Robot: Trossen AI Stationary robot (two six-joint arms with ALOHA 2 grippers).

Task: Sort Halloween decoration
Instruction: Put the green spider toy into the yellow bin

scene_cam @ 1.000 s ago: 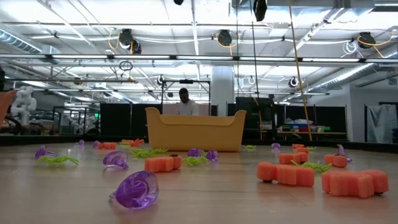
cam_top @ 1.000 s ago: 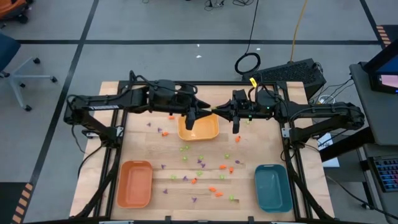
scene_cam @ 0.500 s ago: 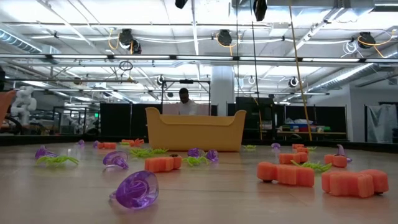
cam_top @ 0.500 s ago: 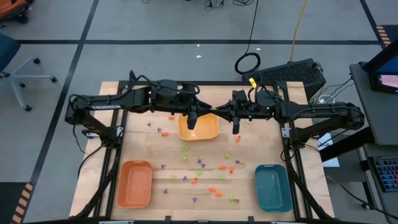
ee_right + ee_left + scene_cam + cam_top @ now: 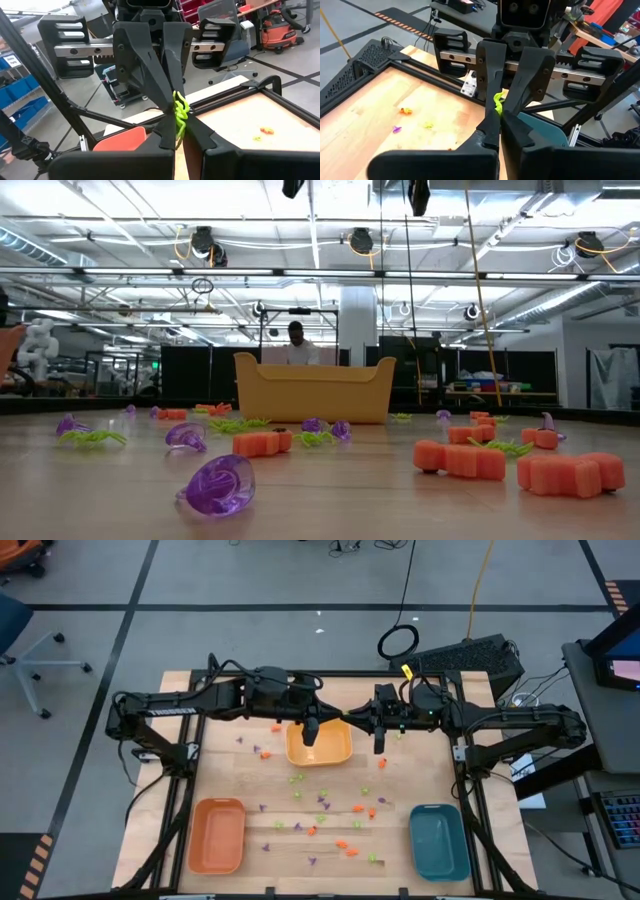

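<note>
Left gripper: above the yellow tray at the back of the surface, jaws closed on 1 light green piece.
Right gripper: just beside the same tray's right edge, jaws closed on 1 light green piece.
Halloween decoration: orange, light green and purple pieces scattered mid-surface, between the orange tray and the teal tray.
Person: behind the yellow tray, low view.

In the low view both arms are cut off at the top edge, and the person stands half hidden behind the yellow tray.
</note>
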